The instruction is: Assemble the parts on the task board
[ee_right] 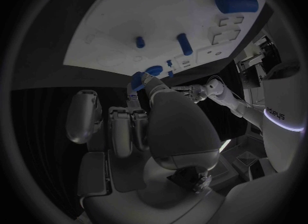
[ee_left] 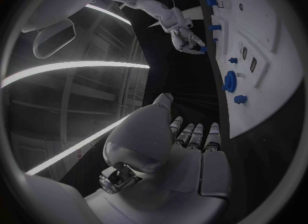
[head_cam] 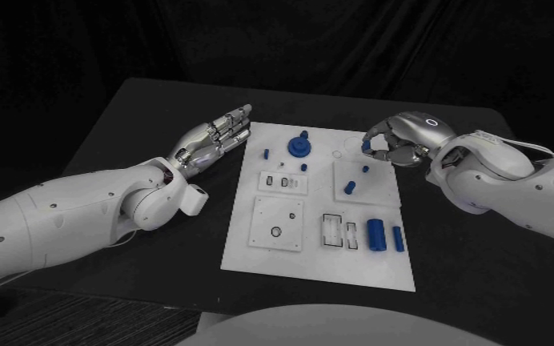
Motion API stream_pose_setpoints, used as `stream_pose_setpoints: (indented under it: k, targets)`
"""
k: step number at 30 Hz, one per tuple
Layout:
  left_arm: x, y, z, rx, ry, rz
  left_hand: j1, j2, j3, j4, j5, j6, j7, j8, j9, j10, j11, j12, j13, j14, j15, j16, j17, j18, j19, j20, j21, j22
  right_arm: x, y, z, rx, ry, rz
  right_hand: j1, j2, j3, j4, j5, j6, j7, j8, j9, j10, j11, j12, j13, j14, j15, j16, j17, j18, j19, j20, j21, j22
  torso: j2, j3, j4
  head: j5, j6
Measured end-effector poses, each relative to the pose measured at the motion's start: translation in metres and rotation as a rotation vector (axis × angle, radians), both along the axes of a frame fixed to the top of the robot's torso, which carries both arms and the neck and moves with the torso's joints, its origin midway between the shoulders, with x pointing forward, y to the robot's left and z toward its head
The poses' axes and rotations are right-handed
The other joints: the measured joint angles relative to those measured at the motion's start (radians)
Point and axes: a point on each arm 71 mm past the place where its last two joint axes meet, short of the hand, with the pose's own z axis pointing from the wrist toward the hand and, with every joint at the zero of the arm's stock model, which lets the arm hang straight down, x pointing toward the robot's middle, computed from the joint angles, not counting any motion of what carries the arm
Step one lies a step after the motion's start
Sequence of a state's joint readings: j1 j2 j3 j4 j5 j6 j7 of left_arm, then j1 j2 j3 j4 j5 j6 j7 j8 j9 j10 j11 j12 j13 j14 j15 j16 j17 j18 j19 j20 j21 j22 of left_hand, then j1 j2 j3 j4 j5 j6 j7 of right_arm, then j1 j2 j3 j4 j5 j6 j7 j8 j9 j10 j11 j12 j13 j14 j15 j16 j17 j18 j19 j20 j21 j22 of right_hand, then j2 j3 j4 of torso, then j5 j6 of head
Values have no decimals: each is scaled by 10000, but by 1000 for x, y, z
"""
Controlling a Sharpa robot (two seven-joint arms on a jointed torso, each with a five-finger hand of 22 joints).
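Right hand [head_cam: 399, 142] at the board's [head_cam: 263, 250] far right edge pinches what looks like a small blue part [head_cam: 368, 146]; left hand [head_cam: 219, 137] flat, fingers together, holding nothing

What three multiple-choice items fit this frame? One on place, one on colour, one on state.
1. The left robot hand is
A. flat on the middle of the board
B. at the board's near right corner
C. over the table, beside the board's far left corner

2. The disc on the board is
A. blue
B. red
C. yellow

3. The right robot hand
A. lies flat and holds nothing
B. pinches a small part at its fingertips
C. grips the left robot hand

Answers:
1 C: in the head view the hand sits left of the board's far corner, fingers straight.
2 A: the disc shows blue against the white board.
3 B: a small blue part shows at the fingertips in the head view and both wrist views.
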State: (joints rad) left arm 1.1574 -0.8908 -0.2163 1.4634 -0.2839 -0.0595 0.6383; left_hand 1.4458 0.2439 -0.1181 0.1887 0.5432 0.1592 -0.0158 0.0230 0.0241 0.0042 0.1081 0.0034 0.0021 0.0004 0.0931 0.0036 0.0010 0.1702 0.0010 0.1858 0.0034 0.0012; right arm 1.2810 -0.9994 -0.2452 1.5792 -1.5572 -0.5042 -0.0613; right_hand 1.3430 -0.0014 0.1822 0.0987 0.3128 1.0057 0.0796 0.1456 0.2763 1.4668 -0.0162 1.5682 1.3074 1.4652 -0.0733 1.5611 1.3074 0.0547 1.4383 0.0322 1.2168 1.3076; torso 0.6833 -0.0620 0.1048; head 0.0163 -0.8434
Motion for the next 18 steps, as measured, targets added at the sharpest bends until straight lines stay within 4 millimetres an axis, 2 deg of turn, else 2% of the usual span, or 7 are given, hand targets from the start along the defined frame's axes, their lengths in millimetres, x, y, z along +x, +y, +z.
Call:
stream_pose_setpoints:
  k: [7, 14, 18]
  targets:
    - [0, -1, 0, -3, 12, -18, 0, 0, 27, -27, 0, 0, 0, 0, 0, 0, 0, 0, 0, 0, 0, 0, 2, 0, 0, 0, 0, 1, -10, 43, 1, 301, 242, 1025, 23, -13, 0, 0, 0, 26, 26, -16, 0, 0, 0, 0, 0, 0, 0, 0, 0, 0, 0, 0, 0, -1, -6, 0, 0, 31, -37]
    - [0, -2, 0, -11, 16, -50, 0, 0, 52, -51, 0, 35, 35, 0, 8, 0, 0, 0, 1, 0, 0, 0, 3, 1, 0, 0, 0, 1, -14, 78, -10, 338, 626, 1734, 23, -14, -2, -1, -2, 76, 77, 12, 0, 0, 1, 0, 0, 0, 1, 0, 0, 0, 0, 0, 0, -2, -5, -19, -2, 33, -21]
    - [1, -5, -1, -36, 27, -115, 0, 0, 69, -68, 0, 35, 35, 0, 9, -39, 32, 0, 2, 0, 0, 0, 4, 0, -35, 35, 0, 1, -11, 93, -18, 259, 810, 1968, 23, -14, -3, 0, -7, 76, 77, 12, 0, 0, 1, 0, 0, 0, 1, 0, 0, -1, 0, 0, -41, -1, -2, -25, 2, 21, -56]
